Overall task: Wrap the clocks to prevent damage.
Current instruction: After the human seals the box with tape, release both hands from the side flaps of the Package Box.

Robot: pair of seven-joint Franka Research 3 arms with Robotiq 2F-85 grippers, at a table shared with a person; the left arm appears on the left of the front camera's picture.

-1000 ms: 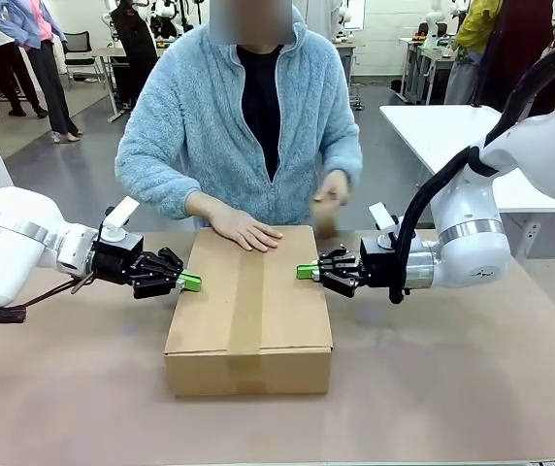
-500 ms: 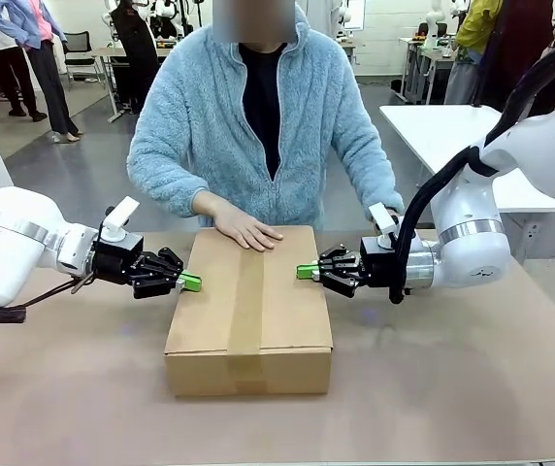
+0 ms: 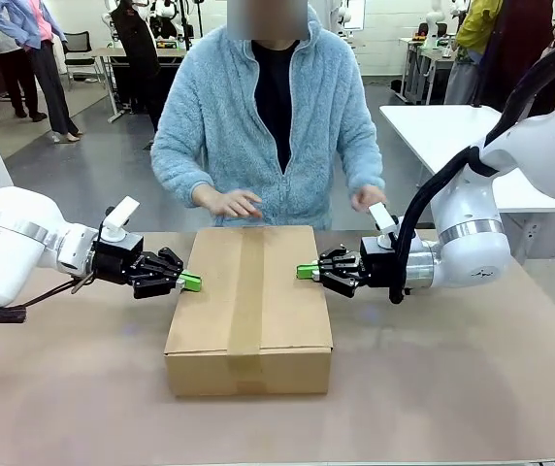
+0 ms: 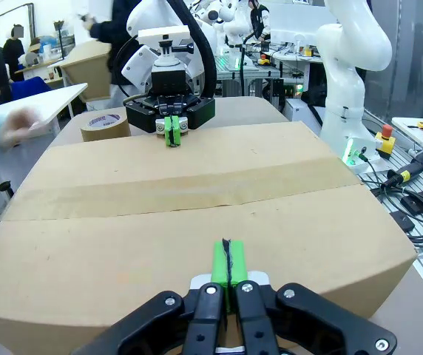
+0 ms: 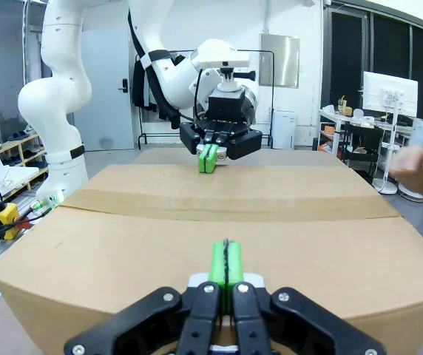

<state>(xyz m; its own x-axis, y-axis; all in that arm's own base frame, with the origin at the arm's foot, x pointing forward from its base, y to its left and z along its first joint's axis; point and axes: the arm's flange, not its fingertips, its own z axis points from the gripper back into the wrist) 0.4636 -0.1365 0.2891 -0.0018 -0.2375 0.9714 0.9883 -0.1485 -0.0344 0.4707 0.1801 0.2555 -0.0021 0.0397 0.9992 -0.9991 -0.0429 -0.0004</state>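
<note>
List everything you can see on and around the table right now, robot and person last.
cardboard box: one, brown, table centre, flaps shut, tape strip along its top
tape roll: one, brown, on the table beyond the box, seen from the left wrist
table: one, brownish top
left gripper: shut, green pads at the box's left edge
right gripper: shut, pads over the box's right edge
person's hands: two, raised above the box's far end

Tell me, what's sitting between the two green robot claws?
The taped cardboard box lies between the left gripper and right gripper, clearest in the front view.
</note>
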